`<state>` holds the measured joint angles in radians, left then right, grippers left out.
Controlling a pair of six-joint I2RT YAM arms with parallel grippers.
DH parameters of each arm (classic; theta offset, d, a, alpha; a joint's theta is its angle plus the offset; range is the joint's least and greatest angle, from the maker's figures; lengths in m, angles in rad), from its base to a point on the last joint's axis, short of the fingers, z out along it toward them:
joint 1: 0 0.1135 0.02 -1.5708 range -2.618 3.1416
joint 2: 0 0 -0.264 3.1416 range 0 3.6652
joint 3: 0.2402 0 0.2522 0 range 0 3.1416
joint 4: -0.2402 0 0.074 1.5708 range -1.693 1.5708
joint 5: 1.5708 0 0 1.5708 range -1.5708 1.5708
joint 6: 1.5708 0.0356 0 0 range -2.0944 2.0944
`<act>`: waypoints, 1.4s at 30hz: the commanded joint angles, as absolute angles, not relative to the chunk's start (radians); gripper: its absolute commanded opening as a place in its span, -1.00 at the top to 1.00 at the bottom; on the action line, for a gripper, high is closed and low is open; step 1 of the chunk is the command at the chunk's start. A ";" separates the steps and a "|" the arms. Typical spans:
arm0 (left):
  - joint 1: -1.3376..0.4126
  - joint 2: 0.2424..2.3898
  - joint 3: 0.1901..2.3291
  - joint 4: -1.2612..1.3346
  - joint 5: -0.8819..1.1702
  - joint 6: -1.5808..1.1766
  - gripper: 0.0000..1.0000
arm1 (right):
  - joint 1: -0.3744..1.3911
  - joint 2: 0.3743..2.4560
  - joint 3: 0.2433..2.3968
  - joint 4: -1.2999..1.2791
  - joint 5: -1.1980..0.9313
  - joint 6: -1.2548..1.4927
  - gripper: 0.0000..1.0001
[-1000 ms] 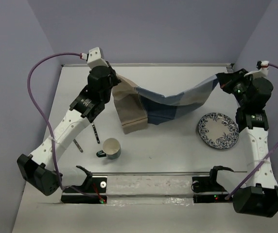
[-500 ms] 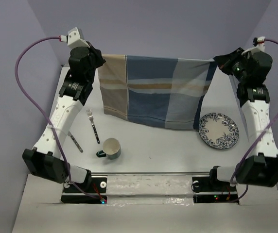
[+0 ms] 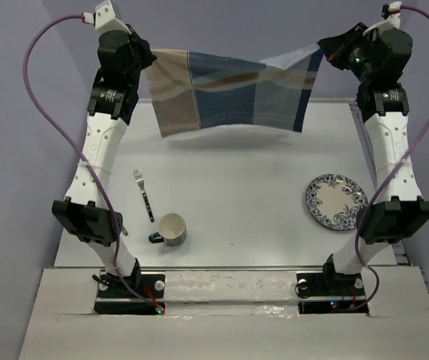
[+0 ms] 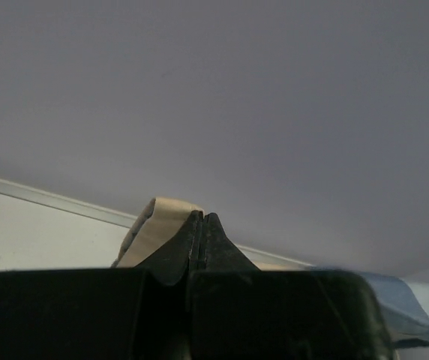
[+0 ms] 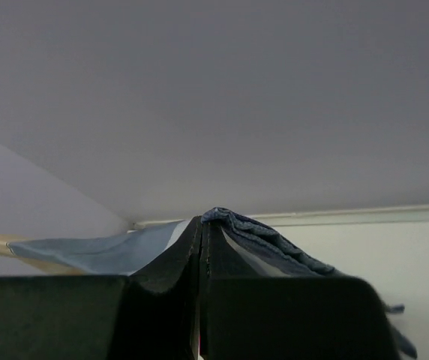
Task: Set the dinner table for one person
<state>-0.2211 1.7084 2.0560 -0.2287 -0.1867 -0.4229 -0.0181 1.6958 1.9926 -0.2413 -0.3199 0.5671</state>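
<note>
The big flat white dinner table (image 3: 259, 172) fills the middle of my top view. It lies in front of the two arm bases and reaches back to the far wall.

On it, on the left side, I see a small silver metal fork (image 3: 144, 196) lying flat. Just in front of the fork sits a round mug (image 3: 171, 229) with a pale inside and a dark handle that points to the left. The fork and the mug are near each other, but they do not touch. Well apart from them, on the right side of the table, lies a round blue-and-white patterned plate (image 3: 337, 202).

Up above the far part of the table hangs a blue-and-tan striped cloth placemat (image 3: 229, 94). It is spread out between my two arms and it sags a little in the middle. Its bottom edge is in the air, clear of the table.

My left gripper (image 3: 148, 64) is closed tight on the tan top corner of the placemat. In the left wrist view the two black fingers are pressed together with tan cloth poking out behind them.

My right gripper (image 3: 323, 52) is closed tight on the blue top corner. In the right wrist view blue cloth bunches over the tips of the pressed-together fingers.

Both arms reach up high.
</note>
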 commanded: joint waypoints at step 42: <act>-0.163 1.089 0.298 0.425 -0.049 -0.715 1.00 | 0.014 1.217 0.396 0.204 -0.232 0.669 1.00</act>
